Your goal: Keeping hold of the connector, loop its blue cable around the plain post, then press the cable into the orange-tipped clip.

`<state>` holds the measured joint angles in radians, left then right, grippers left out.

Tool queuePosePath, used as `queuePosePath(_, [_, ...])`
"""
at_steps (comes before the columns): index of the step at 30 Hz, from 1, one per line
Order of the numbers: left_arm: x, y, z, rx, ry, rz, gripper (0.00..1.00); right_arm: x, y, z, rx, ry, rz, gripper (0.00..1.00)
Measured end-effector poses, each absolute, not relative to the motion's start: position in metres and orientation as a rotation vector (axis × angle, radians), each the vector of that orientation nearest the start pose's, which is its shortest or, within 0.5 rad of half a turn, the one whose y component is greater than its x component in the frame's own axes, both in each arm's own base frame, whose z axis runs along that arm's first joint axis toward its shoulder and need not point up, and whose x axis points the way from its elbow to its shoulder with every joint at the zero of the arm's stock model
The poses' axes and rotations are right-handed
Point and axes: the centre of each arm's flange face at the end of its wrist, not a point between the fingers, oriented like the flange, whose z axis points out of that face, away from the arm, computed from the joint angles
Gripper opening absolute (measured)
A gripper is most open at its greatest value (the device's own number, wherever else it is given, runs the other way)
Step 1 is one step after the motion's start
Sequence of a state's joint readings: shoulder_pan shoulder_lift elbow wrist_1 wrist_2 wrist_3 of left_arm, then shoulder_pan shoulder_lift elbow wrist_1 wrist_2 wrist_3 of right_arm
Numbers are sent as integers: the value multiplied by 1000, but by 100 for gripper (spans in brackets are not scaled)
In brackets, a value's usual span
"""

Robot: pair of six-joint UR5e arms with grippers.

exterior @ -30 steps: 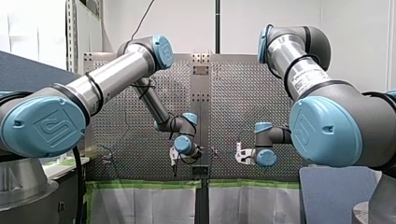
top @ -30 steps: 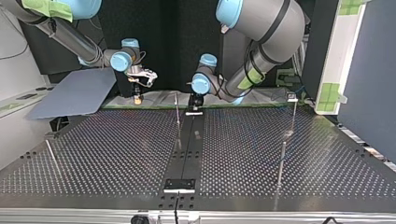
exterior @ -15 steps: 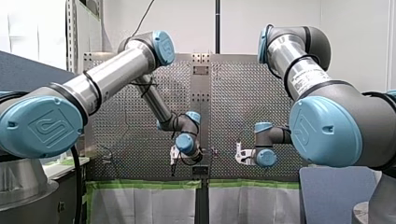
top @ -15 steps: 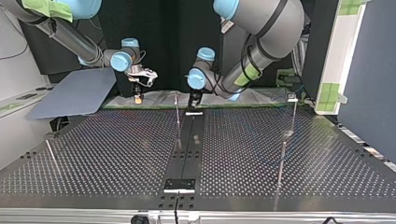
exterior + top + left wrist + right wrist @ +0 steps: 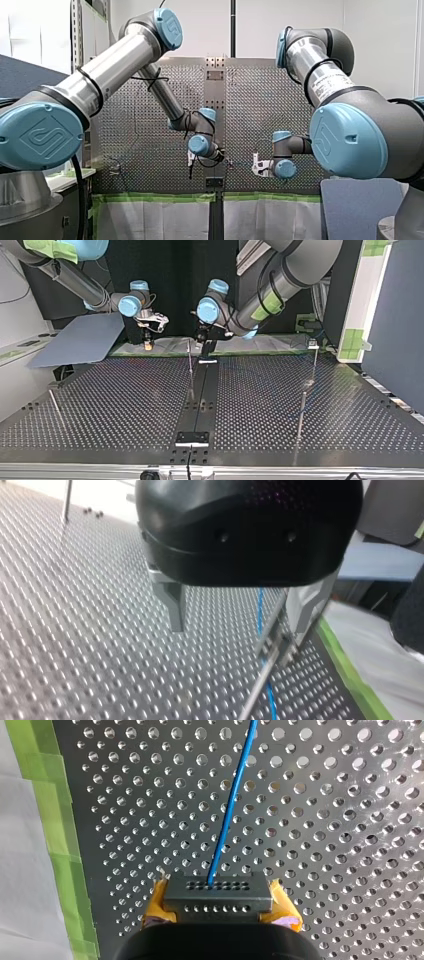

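Note:
My right gripper (image 5: 217,906) is shut, its yellow pads clamping a grey connector (image 5: 217,892). A blue cable (image 5: 231,805) runs from the connector out over the perforated table. In the top view this gripper (image 5: 147,344) hangs at the back left. My left gripper (image 5: 235,625) is open, its metal fingers (image 5: 172,602) standing wide apart just above the table. The blue cable (image 5: 260,607) passes between them, touching neither, and a thin plain post (image 5: 256,692) stands near the other finger. In the top view the left gripper (image 5: 206,346) is beside a thin post (image 5: 190,360).
More thin posts stand at the top view's right (image 5: 302,412) and front left (image 5: 55,407). A dark rail (image 5: 200,400) runs down the table's middle. Green tape (image 5: 60,845) edges the table near the right gripper. A blue-grey panel (image 5: 80,340) lies to its left in the top view.
My left arm has raised its elbow, and its wrist has lifted and swung towards the top view's left. The right arm and its connector have stayed put.

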<state>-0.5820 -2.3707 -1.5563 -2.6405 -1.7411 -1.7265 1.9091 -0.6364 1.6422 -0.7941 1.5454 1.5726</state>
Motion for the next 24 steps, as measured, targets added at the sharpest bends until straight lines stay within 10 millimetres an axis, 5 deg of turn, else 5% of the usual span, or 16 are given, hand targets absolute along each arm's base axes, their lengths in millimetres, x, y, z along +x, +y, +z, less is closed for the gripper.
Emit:
queuePosePath(15, [398, -451, 24, 376, 1949, -359, 100, 336, -547, -35, 1653, -1148, 1339, 0])
queuePosePath(24, [388, -458, 20, 335, 1925, -436, 100, 337, -547, -35, 1654, -1147, 1340, 0])
